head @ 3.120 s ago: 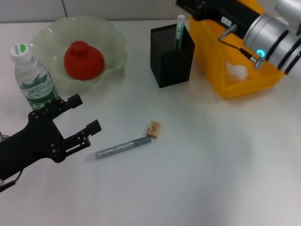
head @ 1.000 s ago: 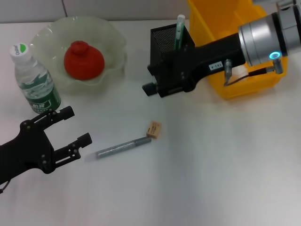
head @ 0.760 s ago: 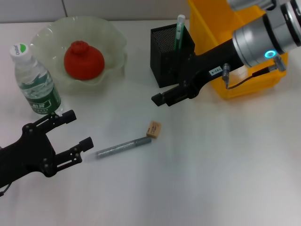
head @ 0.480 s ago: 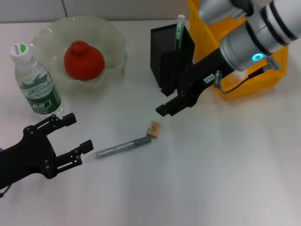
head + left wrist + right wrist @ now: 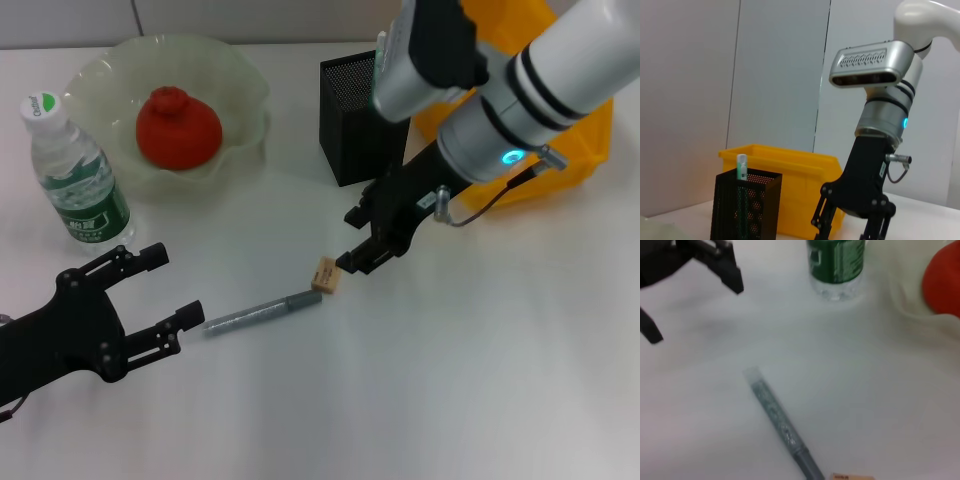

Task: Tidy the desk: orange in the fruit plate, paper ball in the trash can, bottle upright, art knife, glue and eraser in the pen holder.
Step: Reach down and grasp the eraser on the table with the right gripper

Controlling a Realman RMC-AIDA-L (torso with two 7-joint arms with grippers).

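Note:
The tan eraser [image 5: 326, 275] lies on the white desk beside the darker end of the grey art knife [image 5: 262, 313]. My right gripper [image 5: 357, 240] is open, just right of the eraser and slightly above it. My left gripper [image 5: 178, 286] is open and empty, left of the knife. The orange [image 5: 178, 127] sits in the fruit plate [image 5: 240, 75]. The bottle [image 5: 75, 175] stands upright. The glue [image 5: 741, 167] stands in the pen holder [image 5: 355, 130]. The trash can [image 5: 570, 135] is behind my right arm; the paper ball is hidden. The right wrist view shows the knife [image 5: 782, 427] and the eraser [image 5: 850, 476].
My right arm reaches across the pen holder and the front of the trash can. The left wrist view shows the pen holder [image 5: 745, 207], the trash can [image 5: 795, 167] and my right gripper [image 5: 850, 230]. A grey wall stands behind the desk.
My right arm has swung from over the trash can, past the pen holder, down to the eraser. My left gripper has drawn back a little toward the near edge.

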